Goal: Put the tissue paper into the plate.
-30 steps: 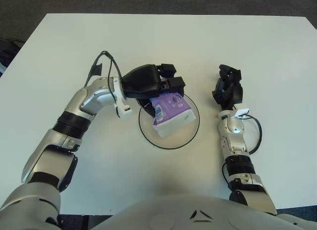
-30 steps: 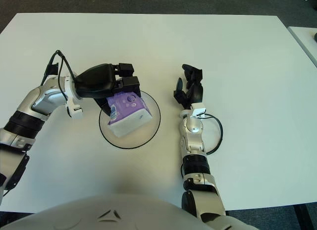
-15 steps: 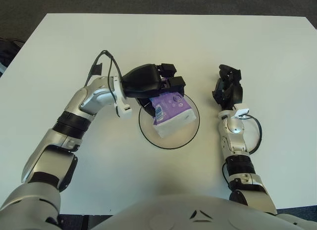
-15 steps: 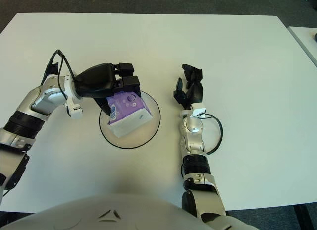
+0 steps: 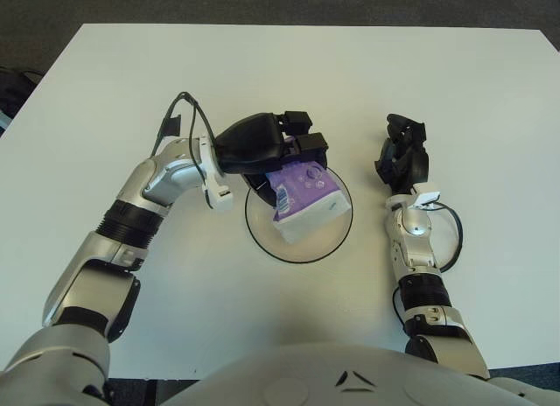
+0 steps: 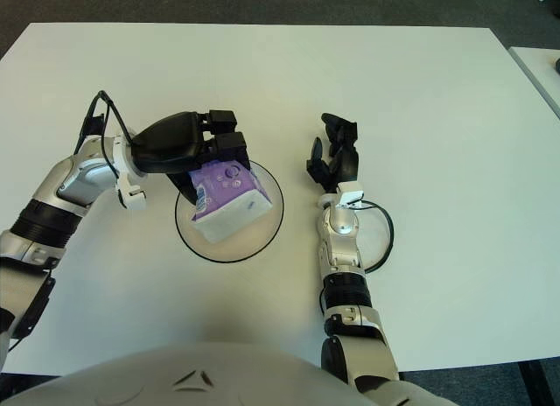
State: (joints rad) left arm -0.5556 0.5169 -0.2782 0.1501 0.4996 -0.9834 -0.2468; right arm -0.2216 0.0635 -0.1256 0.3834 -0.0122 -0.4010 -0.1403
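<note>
Placement is nearing its end: the tissue paper [image 5: 304, 202] is lying tilted inside the plate [image 5: 337, 237] on the white desk [image 5: 262, 65], with the left hand [image 5: 267, 143] over its far end, fingers [image 5: 308, 144] curling onto the pack. Releasing and lifting clear looks like what is coming next. The right hand [image 5: 402, 157] is showing right of the plate, fingers loosely spread.

Bright, even light falls from overhead on the white desk [image 5: 289, 65]. Shadows beneath the arms are faint and soft. Everything looks sharp, without glare
</note>
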